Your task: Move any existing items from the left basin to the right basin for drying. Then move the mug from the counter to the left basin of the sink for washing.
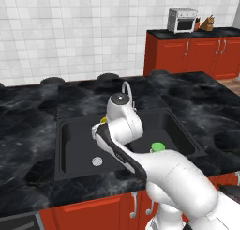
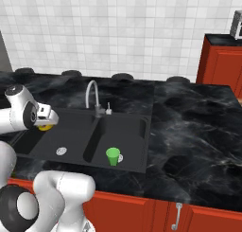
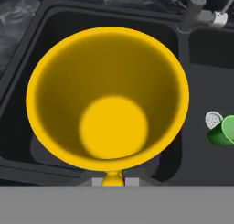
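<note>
Small yellow-orange cylindrical mug [image 3: 108,99] sits centre frame in the hand view, seen from above, held over the wider black left basin [image 1: 77,149]. Fingers [image 2: 47,120] clenched on the mug, at left edge of the right base view. Small bright green tapered cup [image 2: 112,156] stands upright in the narrower right basin [image 2: 130,141], lower centre. First step looks done; second step in hand. Next move likely calls for lowering the mug to the basin floor near the round silver drain [image 2: 61,151], then releasing.
</note>
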